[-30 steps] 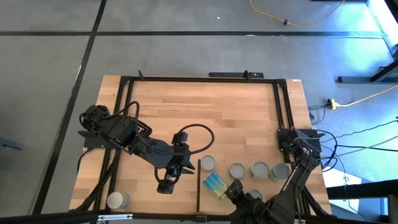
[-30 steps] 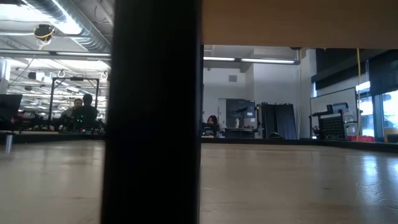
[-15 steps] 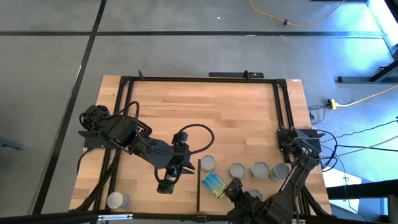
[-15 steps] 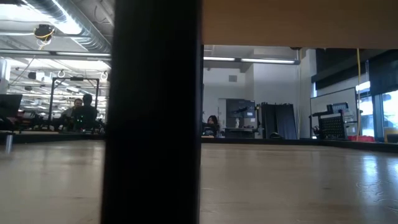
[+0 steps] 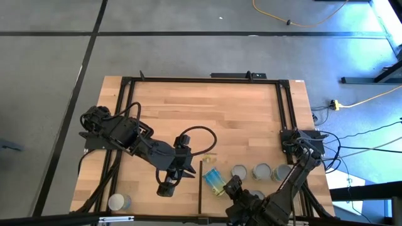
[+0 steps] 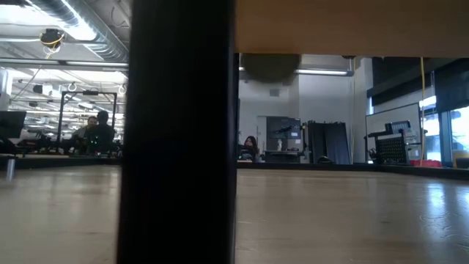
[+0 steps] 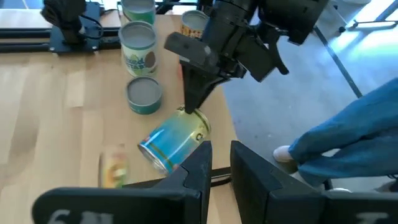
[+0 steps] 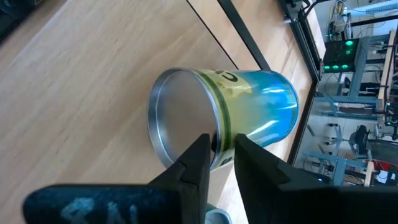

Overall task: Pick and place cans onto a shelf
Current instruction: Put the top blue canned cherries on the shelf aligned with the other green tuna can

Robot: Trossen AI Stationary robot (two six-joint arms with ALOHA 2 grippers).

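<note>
A blue and yellow-green can (image 5: 214,181) lies on its side on the pale wood shelf (image 5: 223,164), beside the shelf's dark edge strip (image 5: 200,188). My right gripper (image 5: 230,186) is slightly open, its tips against this can; both show in the left wrist view, the gripper (image 7: 188,107) and the can (image 7: 173,142). A blurred yellowish can (image 5: 208,158) is in motion at the shelf's far side. Four cans (image 5: 239,171) (image 5: 261,171) (image 5: 281,172) stand upright on their bases to the right. My left gripper (image 5: 164,186) is slightly open and empty, left of the strip. My right gripper touches the lying can with its slightly open fingertips at the rim of the can's silver end (image 8: 214,138), seen from outside as the can's upper end (image 7: 194,119). The fingers slant down from the table's near right. The can lies on its side on the shelf.
Another can (image 5: 118,202) stands at the table's near left corner. A black frame (image 5: 201,79) runs round the tabletop. In the low view a black post (image 6: 179,132) fills the middle, with the shelf's underside (image 6: 352,26) above. People sit far off in the room.
My right gripper has gone toward the table's left and far edges, shoving the lying blue can a little that way. The can that stood upright just beyond it has been knocked out of place toward the far edge and now shows only as a blur.
</note>
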